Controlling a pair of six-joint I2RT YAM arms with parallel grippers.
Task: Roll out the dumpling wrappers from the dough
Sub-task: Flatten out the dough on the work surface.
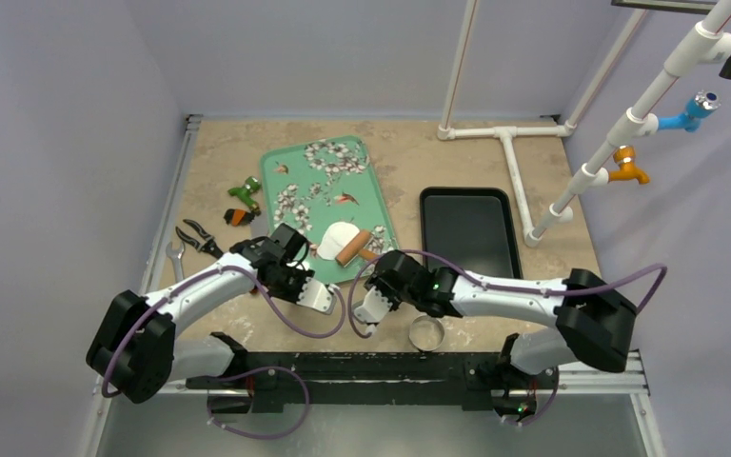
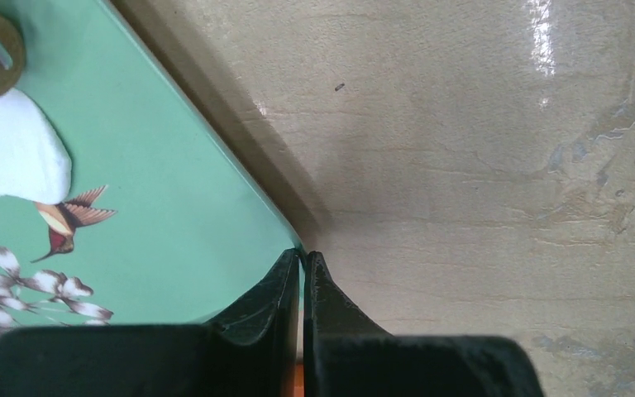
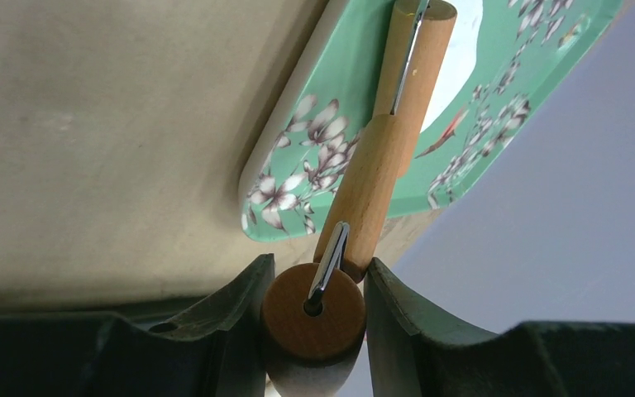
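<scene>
A flat white dumpling wrapper [image 1: 336, 235] of dough lies near the front of the green flowered tray [image 1: 328, 176]. The roller of a wooden rolling pin [image 1: 354, 248] rests on its right edge. My right gripper [image 1: 375, 259] is shut on the pin's near end, and the wrist view shows its round wooden end [image 3: 312, 310] clamped between the fingers of my right gripper [image 3: 318, 269]. My left gripper [image 2: 303, 255] is shut on the tray's thin rim [image 2: 293, 240], at its near left side [image 1: 295, 255]. The wrapper [image 2: 8, 153] shows upper left there. No separate lump of dough is in view.
A black tray [image 1: 466, 228] sits right of the green one. A metal ring cutter [image 1: 426, 331] stands by the right arm. Pliers [image 1: 198, 238], a wrench [image 1: 175, 257] and green and orange toys [image 1: 244, 198] lie on the left. White pipes [image 1: 514, 171] stand at the back right.
</scene>
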